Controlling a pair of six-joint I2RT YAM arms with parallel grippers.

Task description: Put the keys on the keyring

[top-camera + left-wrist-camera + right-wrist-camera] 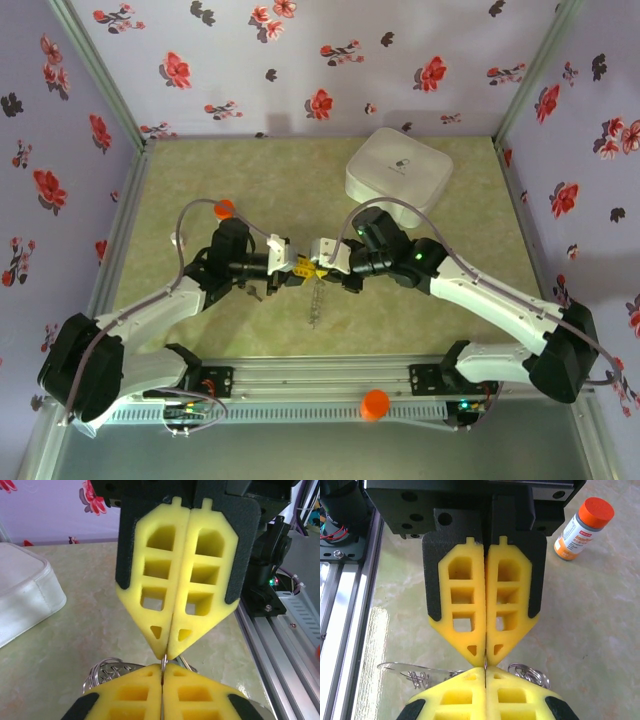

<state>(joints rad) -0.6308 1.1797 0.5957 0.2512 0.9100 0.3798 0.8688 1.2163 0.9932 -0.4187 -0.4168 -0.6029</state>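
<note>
Seen from above, the left arm reaches in from the lower left across a pale green table (250, 180), and an orange-capped vial (223, 210) stands just behind its wrist. The left gripper (296, 268) points right with its yellow pads pressed flat together, no gap between them. It meets the right gripper (322, 265) tip to tip near the table's centre, and that gripper's jaws are also squeezed fully closed. In the left wrist view, a thin sliver of metal (164, 657) shows at the seam where the two sets of tips touch; which gripper actually pinches it cannot be told. The keyring (318, 305), a thin silvery chain, trails from under that meeting point toward the near rail. In the right wrist view, a flat silver key (395, 667) lies under the fingertips on the rail side, beside some chain links. On the far side, small loops of thin metal (527, 672) show. A white rounded-square box (398, 168) sits at the back right, well apart from the grippers.
</note>
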